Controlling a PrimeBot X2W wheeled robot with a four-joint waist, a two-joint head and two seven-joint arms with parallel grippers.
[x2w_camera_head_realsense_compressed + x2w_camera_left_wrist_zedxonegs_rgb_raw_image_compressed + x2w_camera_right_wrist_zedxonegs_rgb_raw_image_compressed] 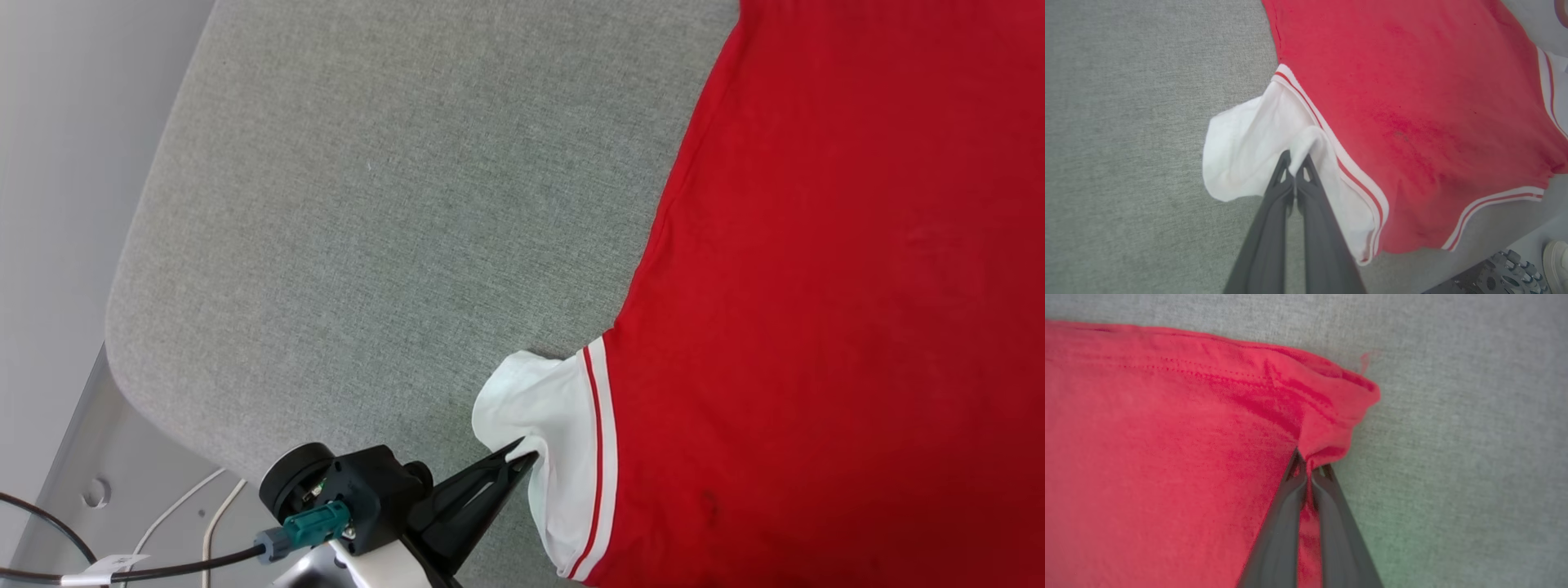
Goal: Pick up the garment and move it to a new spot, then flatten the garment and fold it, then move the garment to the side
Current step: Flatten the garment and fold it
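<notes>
The garment [833, 269], red with a white short sleeve and red-white striped trim, lies spread over the right half of the grey padded table [392, 204]. My left gripper [522, 461] comes in from the lower middle of the head view and is shut on the garment's white sleeve [1249, 143], pinching a fold of it [1295, 157]. In the right wrist view my right gripper [1308, 463] is shut on a bunched red corner of the garment [1327, 420] by its stitched hem. The printed side of the garment is hidden.
The grey table's rounded corner [122, 343] lies at the left, with pale floor and cables [163, 523] beyond it. Bare grey fabric extends left of the garment. A dark ribbed part [1506, 273] and a pale shoe [1555, 257] show at the left wrist view's lower right.
</notes>
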